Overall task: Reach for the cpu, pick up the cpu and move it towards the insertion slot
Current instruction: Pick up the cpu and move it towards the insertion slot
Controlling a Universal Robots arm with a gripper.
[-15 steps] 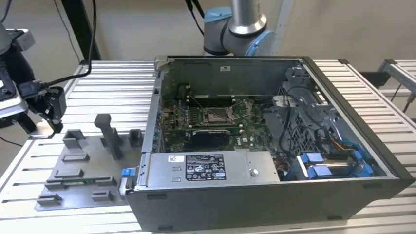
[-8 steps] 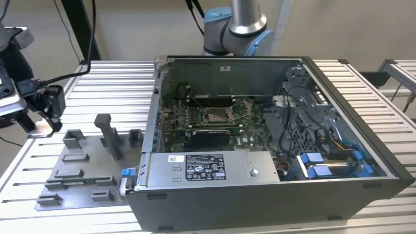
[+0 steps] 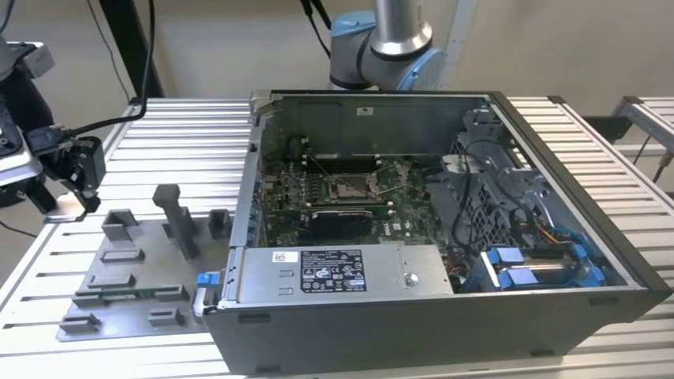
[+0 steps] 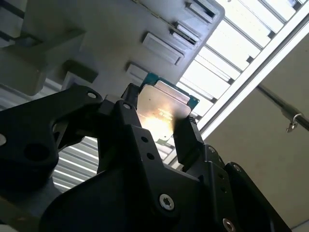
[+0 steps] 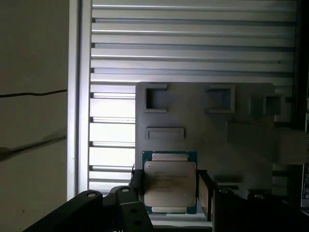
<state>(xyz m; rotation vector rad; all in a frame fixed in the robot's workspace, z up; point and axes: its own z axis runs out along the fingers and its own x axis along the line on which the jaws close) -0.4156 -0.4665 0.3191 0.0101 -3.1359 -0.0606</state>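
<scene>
Our black gripper's (image 5: 171, 191) fingers (image 5: 205, 193) pinched the small silver square cpu (image 5: 170, 176) by its edges near the grey fixture plate's (image 5: 203, 130) edge, a thin hold we feared might slip.

A plain beige wall (image 3: 579, 47) spans ten to two o'clock in the exterior view; a slatted metal table (image 3: 179, 134) lies below, bright with glare; another table's edge (image 3: 648, 110) sits at three o'clock.

Silver square cpu (image 5: 170, 182) with green edge, clamped between black jaws, insertion slot (image 3: 353, 188) silver-framed, on green board (image 3: 403, 223)
</scene>
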